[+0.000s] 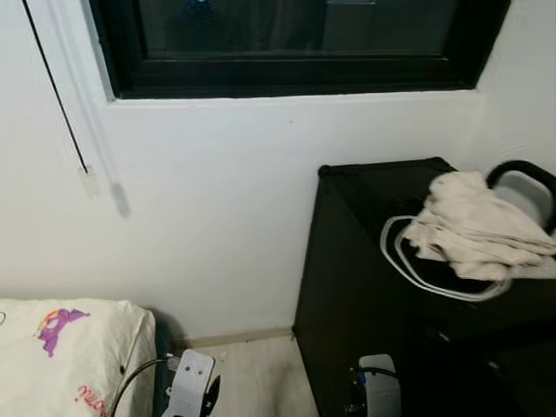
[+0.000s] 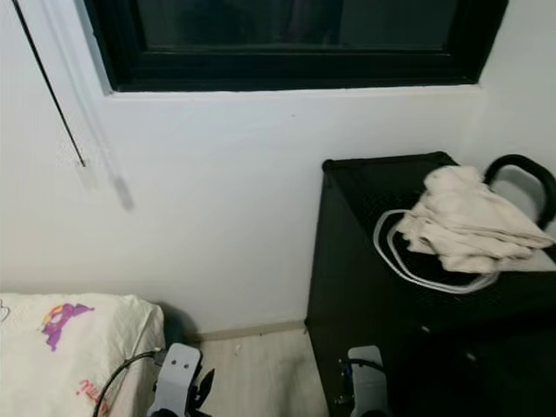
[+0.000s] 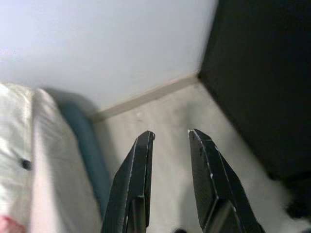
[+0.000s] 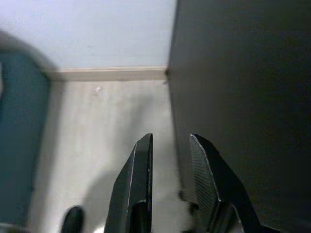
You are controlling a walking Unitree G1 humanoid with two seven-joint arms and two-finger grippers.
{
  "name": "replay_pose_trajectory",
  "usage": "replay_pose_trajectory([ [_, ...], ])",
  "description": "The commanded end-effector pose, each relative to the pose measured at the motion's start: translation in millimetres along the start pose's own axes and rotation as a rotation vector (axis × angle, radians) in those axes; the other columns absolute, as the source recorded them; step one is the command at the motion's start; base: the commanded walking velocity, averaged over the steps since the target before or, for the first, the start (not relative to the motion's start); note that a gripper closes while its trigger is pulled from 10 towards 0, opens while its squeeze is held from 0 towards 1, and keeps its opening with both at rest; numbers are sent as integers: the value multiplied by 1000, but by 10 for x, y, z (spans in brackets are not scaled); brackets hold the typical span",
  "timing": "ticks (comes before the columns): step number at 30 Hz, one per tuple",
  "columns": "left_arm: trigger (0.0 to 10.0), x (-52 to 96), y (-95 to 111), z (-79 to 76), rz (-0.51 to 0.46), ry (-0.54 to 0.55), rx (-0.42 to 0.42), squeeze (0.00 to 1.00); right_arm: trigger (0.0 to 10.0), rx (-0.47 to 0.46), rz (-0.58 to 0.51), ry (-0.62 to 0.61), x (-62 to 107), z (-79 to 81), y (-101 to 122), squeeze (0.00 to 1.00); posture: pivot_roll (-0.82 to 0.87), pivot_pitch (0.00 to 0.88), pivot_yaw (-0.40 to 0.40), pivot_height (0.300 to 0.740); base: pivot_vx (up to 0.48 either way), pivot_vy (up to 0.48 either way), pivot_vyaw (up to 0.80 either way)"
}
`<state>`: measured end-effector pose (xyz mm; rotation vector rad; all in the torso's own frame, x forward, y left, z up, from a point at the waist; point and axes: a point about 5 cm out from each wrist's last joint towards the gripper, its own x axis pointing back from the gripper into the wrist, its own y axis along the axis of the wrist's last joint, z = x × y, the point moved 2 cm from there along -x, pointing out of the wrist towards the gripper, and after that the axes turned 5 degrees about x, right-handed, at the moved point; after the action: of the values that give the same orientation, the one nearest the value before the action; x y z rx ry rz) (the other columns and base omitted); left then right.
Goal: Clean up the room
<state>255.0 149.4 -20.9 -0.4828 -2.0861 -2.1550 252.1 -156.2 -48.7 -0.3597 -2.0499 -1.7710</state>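
Lying crumpled, cream cloth (image 1: 473, 226) tops black cabinet (image 1: 365, 287).

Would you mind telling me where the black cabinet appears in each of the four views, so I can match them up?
Left eye view: black cabinet at lower right, cream cloth on top.
Right eye view: lower right again, cloth on top.
Left wrist view: dark mass along one edge, beyond the left gripper.
Right wrist view: dark side panel beside the right gripper.
Shared landmark: the pale baseboard meeting the cabinet's corner.

Parted right gripper (image 4: 170, 141) above pale floor (image 4: 107, 126), beside black cabinet (image 4: 243, 97).
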Motion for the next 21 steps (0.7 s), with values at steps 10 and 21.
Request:
replay_pose_trajectory([
  [10, 10000, 34, -73, -52, 26, -6, 7, 0, 10000, -2, 29, -30, 30, -110, -70, 0, 12, 101, -40, 740, 0, 0, 0],
  [21, 10000, 52, -87, -48, 28, 2, 3, 0, 10000, -7, 32, -16, 26, -60, -72, 0, 22, 112, -48, 740, 0, 0, 0],
])
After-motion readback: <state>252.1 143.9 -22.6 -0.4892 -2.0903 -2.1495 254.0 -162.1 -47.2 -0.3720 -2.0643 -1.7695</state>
